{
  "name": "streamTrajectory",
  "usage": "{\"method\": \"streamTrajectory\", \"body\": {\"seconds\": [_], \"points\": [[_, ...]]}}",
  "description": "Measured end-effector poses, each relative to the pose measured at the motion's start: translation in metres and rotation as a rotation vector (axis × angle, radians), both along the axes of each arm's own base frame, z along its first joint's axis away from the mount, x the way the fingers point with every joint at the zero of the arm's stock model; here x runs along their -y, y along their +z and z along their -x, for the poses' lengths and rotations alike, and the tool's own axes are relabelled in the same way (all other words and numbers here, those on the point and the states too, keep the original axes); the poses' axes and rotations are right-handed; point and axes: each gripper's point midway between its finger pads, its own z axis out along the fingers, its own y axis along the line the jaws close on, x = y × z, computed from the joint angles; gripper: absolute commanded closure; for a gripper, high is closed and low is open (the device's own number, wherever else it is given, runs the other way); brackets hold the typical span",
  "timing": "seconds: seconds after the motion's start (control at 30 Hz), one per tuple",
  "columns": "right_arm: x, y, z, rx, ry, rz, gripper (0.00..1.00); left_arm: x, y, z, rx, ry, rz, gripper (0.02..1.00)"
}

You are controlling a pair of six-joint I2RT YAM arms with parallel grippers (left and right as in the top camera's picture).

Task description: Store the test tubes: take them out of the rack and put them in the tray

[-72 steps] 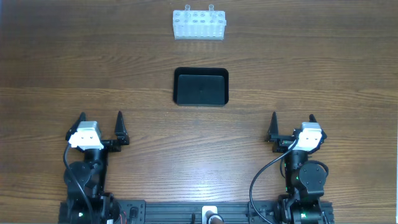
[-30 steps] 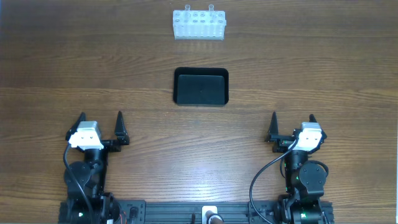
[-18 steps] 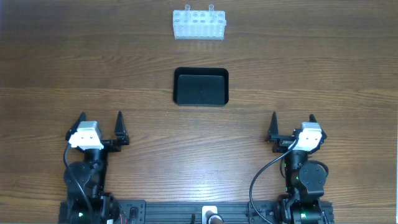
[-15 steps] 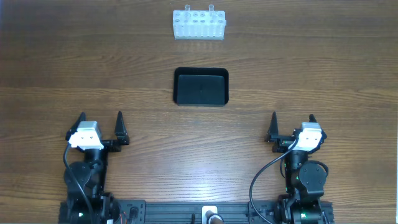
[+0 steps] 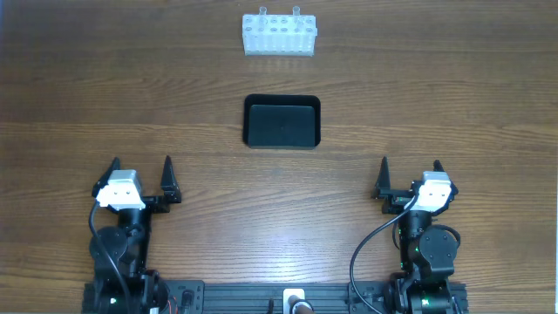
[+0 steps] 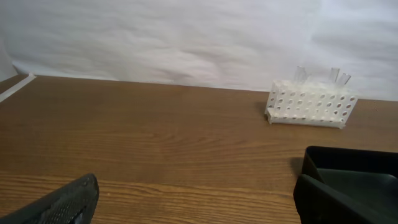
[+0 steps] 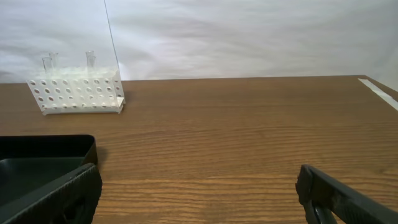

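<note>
white rack (image 5: 279, 36): upright, beyond black tray (image 5: 282, 122) | clear test tubes (image 5: 296, 11): standing in rack | tray: rectangular, flat

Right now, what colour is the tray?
Black all over. The tray shows best in the top view.

I see the desk (image 5: 131, 105) as brown wood grain, smooth with a soft sheen; the rack (image 5: 279, 39) at its far edge looks like milky white plastic, pierced with round holes; the test tubes (image 6: 300, 73) in it are clear, glass or plastic I can't tell; the tray (image 5: 282, 98) is black plastic, smooth, faintly glossy inside; the left gripper (image 5: 141, 162) and right gripper (image 5: 411, 162) look matt black; the backdrop (image 6: 155, 37) is white, matt, softly creased.
</note>
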Motion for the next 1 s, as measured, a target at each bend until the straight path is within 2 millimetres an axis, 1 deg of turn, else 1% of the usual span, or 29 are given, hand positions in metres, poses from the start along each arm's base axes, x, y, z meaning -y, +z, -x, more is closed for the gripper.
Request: {"method": "streamTrajectory", "body": {"seconds": [0.13, 0.2, 0.23, 0.4, 0.47, 0.6, 0.87, 1.0], "points": [[0.0, 0.0, 0.0, 0.0, 0.0, 0.0, 0.007, 0.0, 0.001, 0.0, -0.004, 0.0, 0.0, 0.02], [0.0, 0.0, 0.0, 0.0, 0.0, 0.0, 0.009, 0.0, 0.006, 0.0, -0.014, 0.0, 0.001, 0.02], [0.0, 0.0, 0.0, 0.0, 0.0, 0.0, 0.007, 0.0, 0.011, -0.001, -0.016, 0.0, 0.001, 0.02], [0.0, 0.0, 0.0, 0.0, 0.0, 0.0, 0.007, 0.001, 0.05, -0.006, -0.011, -0.005, 0.0, 0.02], [0.0, 0.0, 0.0, 0.0, 0.0, 0.0, 0.007, 0.006, 0.068, -0.012, -0.016, -0.026, 0.0, 0.02], [0.0, 0.0, 0.0, -0.001, 0.001, 0.0, 0.007, 0.021, 0.098, -0.026, -0.045, -0.08, 0.0, 0.02], [0.0, 0.0, 0.0, -0.001, 0.001, 0.0, 0.007, 0.058, 0.136, -0.061, -0.218, -0.196, -0.011, 0.023], [0.0, 0.0, 0.0, -0.001, 0.001, 0.0, 0.009, 0.078, 0.16, -0.082, -0.255, -0.245, -0.02, 0.02]]}}
